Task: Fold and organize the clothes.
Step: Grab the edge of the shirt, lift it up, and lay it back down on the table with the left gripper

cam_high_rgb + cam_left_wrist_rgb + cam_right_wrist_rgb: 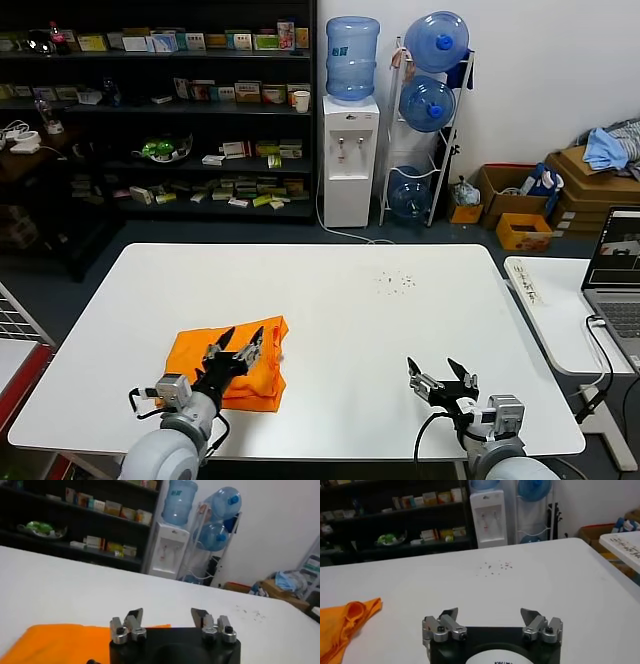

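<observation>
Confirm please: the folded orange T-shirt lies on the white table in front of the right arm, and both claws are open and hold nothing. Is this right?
One detail is wrong. The head view shows the folded orange T-shirt on the white table in front of the left arm, under the left claw, not the right arm. The rest holds: the left claw and the right claw are open and hold nothing.

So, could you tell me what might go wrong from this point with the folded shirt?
1. The left gripper hangs open just over the orange T-shirt; pulling back low could snag the cloth and undo the fold.
2. The shirt lies near the table front-left edge, so a drag could slide it off.
</observation>
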Tool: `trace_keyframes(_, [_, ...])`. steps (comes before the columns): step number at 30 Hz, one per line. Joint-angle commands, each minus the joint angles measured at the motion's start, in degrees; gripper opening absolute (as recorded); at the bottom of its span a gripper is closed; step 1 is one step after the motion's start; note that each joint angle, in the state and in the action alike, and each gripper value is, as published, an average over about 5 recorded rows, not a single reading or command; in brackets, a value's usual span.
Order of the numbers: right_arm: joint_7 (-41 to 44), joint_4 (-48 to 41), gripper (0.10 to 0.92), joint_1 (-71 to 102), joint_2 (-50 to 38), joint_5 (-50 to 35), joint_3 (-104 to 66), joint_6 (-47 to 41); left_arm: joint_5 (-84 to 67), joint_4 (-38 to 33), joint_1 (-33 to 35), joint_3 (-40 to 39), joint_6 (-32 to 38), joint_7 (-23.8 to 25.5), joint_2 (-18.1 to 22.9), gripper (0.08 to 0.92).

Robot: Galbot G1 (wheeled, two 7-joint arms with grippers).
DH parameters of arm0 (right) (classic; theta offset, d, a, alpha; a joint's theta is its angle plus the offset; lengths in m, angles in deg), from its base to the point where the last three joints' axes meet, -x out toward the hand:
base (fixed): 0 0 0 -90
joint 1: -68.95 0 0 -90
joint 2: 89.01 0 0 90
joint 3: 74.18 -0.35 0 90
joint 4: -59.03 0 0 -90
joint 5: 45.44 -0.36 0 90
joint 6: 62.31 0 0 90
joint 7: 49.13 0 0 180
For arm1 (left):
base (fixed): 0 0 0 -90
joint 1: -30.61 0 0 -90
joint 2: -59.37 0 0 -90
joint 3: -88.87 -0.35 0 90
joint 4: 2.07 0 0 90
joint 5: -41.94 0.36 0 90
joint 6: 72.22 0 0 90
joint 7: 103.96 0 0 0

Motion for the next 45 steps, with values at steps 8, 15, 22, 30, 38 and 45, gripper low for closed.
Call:
trace_keyframes(8, [0.06, -0.01, 0.823, -1.07, -0.13, -0.23, 0.91, -0.08, -7.25, 15.02, 10.98, 17.8, 7.98, 10.97, -14.23, 0.822])
trace_keyframes(15, [0.01, 0.4, 0.823, -0.38, -0.75, -0.53, 0.17, -0.05, -9.36, 15.99, 7.08, 15.33, 6.7, 11.1, -12.42, 0.823])
trace_keyframes(22, [0.0, 0.13, 0.823, -0.64, -0.47, -0.55, 0.26, -0.06, -9.27, 16.95, 5.3, 13.92, 6.05, 11.32, -12.27, 0.823])
trace_keyframes(30, [-0.04, -0.1, 0.823, -0.83, -0.25, -0.52, 0.47, -0.11, -8.23, 17.04, 4.22, 12.11, 5.67, 11.64, -11.9, 0.823])
trace_keyframes(38, [-0.05, 0.1, 0.823, -0.53, -0.47, -0.59, 0.17, -0.08, -5.51, 17.74, 3.78, 10.45, 5.23, 11.45, -11.3, 0.823])
trace_keyframes(45, [-0.08, 0.06, 0.823, -0.7, -0.34, -0.61, 0.26, -0.11, -4.7, 17.94, 3.54, 10.06, 5.3, 11.46, -11.06, 0.767])
